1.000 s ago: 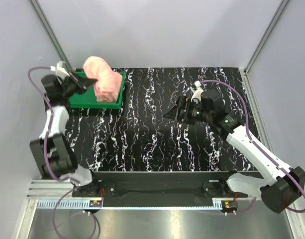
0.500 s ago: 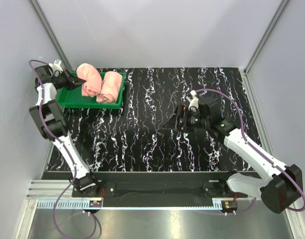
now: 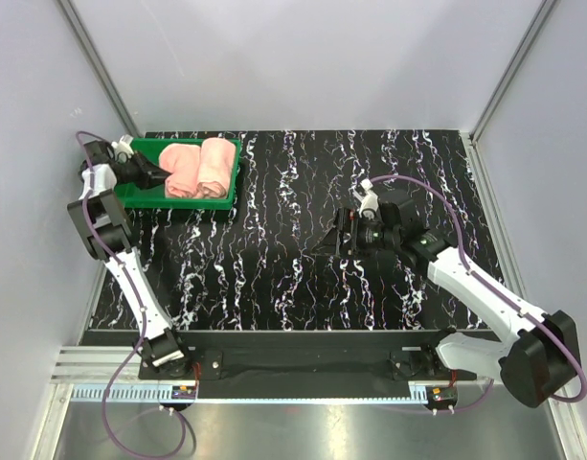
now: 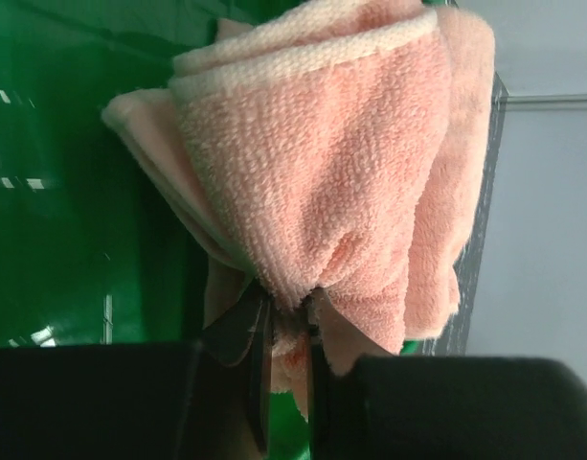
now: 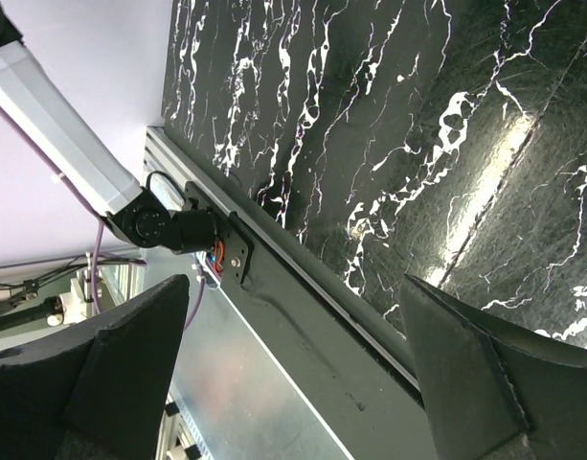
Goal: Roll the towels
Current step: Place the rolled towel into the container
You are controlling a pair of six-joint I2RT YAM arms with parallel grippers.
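Note:
Two salmon-pink towels lie rolled side by side in a green tray (image 3: pixel 190 202) at the table's far left, the left roll (image 3: pixel 181 170) touching the right roll (image 3: pixel 215 167). My left gripper (image 3: pixel 151 175) reaches in from the tray's left side. In the left wrist view its jaws (image 4: pixel 285 305) stand narrowly apart, pinching a fold at the end of the left towel roll (image 4: pixel 331 163) above the tray's green floor (image 4: pixel 63 172). My right gripper (image 3: pixel 335 237) hovers over the middle right of the table, open (image 5: pixel 295 287) with nothing between its fingers.
The black marbled tabletop (image 3: pixel 274 259) stretches between the tray and the right arm. Grey enclosure walls stand close on the left, the right and at the back. The arms' base rail (image 5: pixel 303 287) runs along the near edge.
The left gripper has brought its towel roll down from over the tray's far edge into the tray beside the other roll. The right gripper has shifted slightly and stays open.

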